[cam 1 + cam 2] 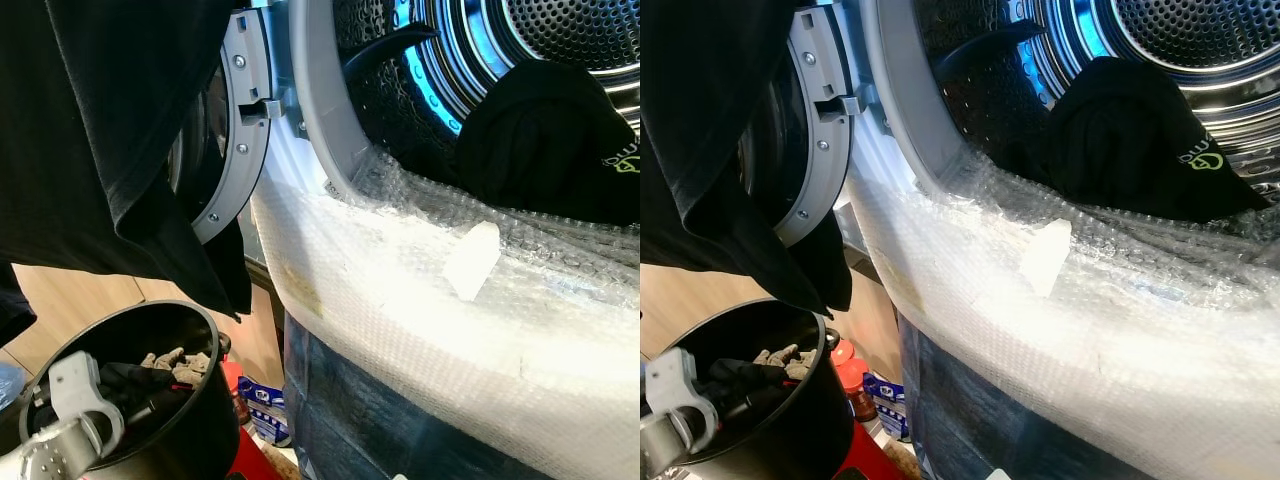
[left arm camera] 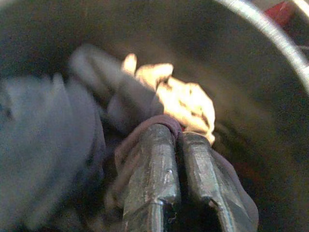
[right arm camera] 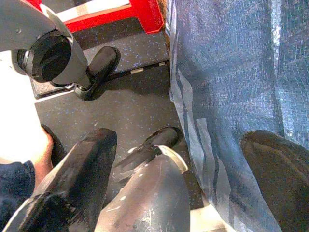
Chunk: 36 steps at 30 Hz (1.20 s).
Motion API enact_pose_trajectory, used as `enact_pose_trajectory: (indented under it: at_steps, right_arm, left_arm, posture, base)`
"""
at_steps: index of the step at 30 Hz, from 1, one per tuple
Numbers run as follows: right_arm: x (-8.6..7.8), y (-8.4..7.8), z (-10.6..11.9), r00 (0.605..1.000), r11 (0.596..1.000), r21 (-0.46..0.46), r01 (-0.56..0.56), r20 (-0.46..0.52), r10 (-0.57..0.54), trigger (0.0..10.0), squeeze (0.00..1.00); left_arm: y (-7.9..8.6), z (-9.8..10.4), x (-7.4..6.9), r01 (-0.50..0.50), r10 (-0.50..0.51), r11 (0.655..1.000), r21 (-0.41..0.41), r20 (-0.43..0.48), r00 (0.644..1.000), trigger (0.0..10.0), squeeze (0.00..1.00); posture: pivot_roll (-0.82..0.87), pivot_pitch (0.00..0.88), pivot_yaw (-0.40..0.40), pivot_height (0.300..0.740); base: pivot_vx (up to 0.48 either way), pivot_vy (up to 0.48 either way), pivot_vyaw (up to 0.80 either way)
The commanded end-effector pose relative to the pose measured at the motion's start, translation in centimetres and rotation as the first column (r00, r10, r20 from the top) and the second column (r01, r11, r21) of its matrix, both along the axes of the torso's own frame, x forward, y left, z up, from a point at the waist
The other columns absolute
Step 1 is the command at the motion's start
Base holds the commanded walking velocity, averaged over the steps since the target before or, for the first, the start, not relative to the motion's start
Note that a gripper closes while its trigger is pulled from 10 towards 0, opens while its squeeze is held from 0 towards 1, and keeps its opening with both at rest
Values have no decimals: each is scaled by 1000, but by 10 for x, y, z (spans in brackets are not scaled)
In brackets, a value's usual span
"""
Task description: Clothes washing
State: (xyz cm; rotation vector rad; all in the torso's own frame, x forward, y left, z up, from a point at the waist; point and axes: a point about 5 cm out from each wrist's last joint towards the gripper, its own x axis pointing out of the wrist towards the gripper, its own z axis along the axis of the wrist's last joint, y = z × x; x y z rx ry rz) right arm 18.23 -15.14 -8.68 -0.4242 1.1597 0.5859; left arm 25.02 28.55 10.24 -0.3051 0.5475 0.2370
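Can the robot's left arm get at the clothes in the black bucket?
Probably yes. The left gripper is already down inside the bucket, its fingers closed on a dark cloth, with nothing in the way.

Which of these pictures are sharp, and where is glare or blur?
Eye views: sharp, with glare washing out the bubble wrap on the washer's rim. Left wrist view: dim and blurred on the clothes in the bucket. Right wrist view: sharp floor, overexposed white patch at one edge.

head: close on drum point(image 1: 560, 40) | wrists: bucket point(image 2: 270, 43), floor point(image 3: 125, 106)
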Motion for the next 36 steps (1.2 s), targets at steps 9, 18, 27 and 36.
enact_pose_trajectory:
  at_steps: [9,18,27,36]
  right_arm:
    - [-3,1,-2,1000,1000,-1,9,6,-9,10000,0]
    - [-6,2,-3,1000,1000,1,8,5,-8,10000,0]
    - [-4,4,-2,1000,1000,10,18,13,-18,10000,0]
    - [-2,5,-1,999,999,16,27,19,-28,10000,0]
  left_arm:
    - [-59,91,22,468,-516,852,235,216,829,0,0]
    - [-128,129,24,726,-787,616,306,270,554,0,0]
    - [-185,129,7,942,-955,209,261,262,139,0,0]
    - [-237,129,-13,958,-909,-143,250,349,-227,0,0]
  posture:
    - [145,0,51,740]
    - [139,0,54,740]
    - [122,0,70,740]
    - [109,0,67,740]
  base:
    - [0,0,0]
    - [0,0,0]
    - [0,0,0]
    - [0,0,0]
